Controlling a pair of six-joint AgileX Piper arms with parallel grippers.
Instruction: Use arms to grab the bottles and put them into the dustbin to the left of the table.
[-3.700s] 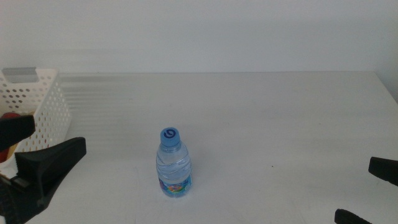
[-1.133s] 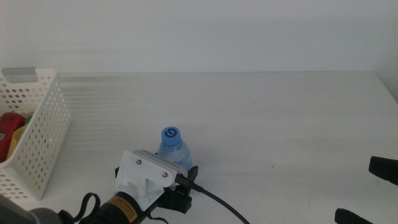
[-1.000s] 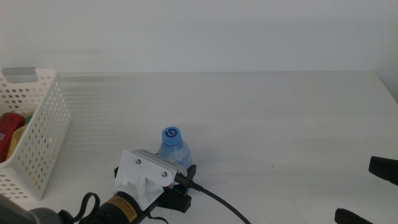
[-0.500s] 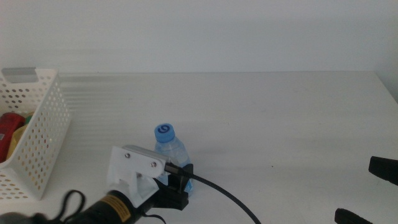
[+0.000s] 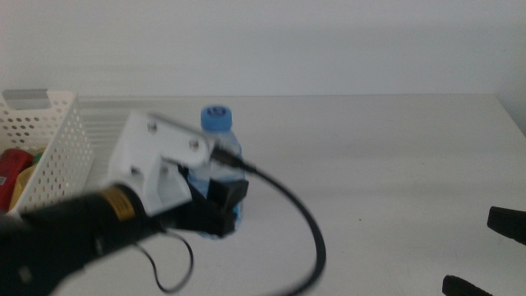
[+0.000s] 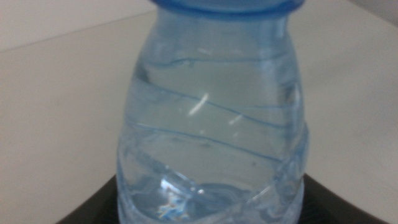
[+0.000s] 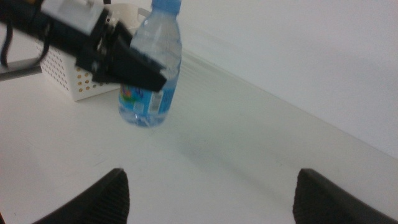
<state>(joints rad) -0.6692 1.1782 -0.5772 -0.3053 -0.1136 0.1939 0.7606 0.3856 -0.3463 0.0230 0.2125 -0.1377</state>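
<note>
Moved: since half a second ago the left end effector [image 5: 215, 204] has risen and swung toward the bin side, taking the water bottle [image 5: 215, 156] with it; the bottle's blue cap [image 5: 215, 116] now sits higher in the middle view than it did.
Left end effector: clenched on the lower body of the water bottle, one dark jaw on each side of it. In the right wrist view the bottle [image 7: 151, 68] is lifted well clear of the worktop [image 5: 378, 164], with nothing touching its base.
Closest detail: the left wrist view is filled by the clear ribbed bottle [image 6: 211, 124], upright between the jaws, with water inside.
Right end effector: waiting near the bottom right edge of the middle view [image 5: 493, 255], well apart from the bottle, jaws spread wide and holding nothing [image 7: 208, 186].
Beyond the left end effector: the white perforated dustbin [image 5: 57, 156] stands off to its side, near but not under the bottle. A red item [image 5: 12, 168] and a yellow item [image 5: 26, 182] already lie inside.
Meaning for the task: the grasp looks secure and the carry appears under way. This seems to be the last bottle on the worktop; it has yet to reach the space over the dustbin and be let go.
Risk: the low grip leaves the top free to tilt.
</note>
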